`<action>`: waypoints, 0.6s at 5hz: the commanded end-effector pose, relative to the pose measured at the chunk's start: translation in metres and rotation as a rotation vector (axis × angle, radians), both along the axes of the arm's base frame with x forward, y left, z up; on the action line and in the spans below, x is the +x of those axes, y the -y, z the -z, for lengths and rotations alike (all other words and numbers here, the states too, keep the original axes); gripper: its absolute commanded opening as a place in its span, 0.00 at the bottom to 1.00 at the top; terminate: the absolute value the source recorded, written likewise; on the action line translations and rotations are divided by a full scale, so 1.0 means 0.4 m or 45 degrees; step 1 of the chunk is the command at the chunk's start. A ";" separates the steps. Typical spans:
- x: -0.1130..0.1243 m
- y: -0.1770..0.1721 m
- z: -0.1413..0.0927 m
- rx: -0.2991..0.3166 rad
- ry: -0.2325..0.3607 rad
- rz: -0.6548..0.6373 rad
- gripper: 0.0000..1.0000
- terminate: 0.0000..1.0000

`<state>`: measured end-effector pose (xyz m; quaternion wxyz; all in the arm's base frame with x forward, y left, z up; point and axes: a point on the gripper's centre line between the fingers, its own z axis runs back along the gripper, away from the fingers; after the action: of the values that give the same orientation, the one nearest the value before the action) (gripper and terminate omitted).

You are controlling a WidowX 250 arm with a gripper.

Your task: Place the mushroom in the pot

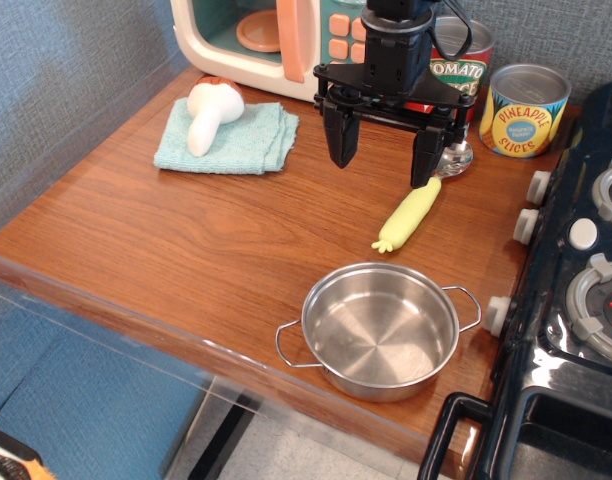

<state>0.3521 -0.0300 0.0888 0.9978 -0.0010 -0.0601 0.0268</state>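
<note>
A wooden table (pixel 186 240) holds a few things. The mushroom (pixel 212 112) lies on its side on a blue-green cloth (pixel 256 140) at the far left of the table. Its white stem points toward the near side, and only a bit of its red-brown cap shows at the far end. The pot (pixel 381 330) sits near the front edge of the table, toward the right. It is shiny and round, it has a thin wire handle on each side, and there is nothing in it. The mushroom and the pot are well apart. The gripper (pixel 383 150) hangs above the table between them, closer to the far side. Its two black fingers point down and are spread wide, and they hold nothing. A spoon with a yellow handle (pixel 409 215) lies just below the right finger, and its silver bowl is partly hidden behind that finger. Behind the gripper stands a tomato can (pixel 464 65), and a pineapple can (pixel 526 110) stands to the right of it. A toy microwave (pixel 276 35) sits at the far edge, just behind the cloth. A dark toy stove (pixel 576 300) fills the right side.
</note>
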 end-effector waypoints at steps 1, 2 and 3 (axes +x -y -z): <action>0.000 0.000 0.000 0.000 0.000 0.000 1.00 0.00; 0.016 -0.084 -0.018 -0.064 0.039 -0.113 1.00 0.00; 0.033 -0.210 -0.041 -0.072 0.134 -0.229 1.00 0.00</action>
<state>0.3609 0.0590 0.0805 0.9888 -0.0259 -0.0797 0.1235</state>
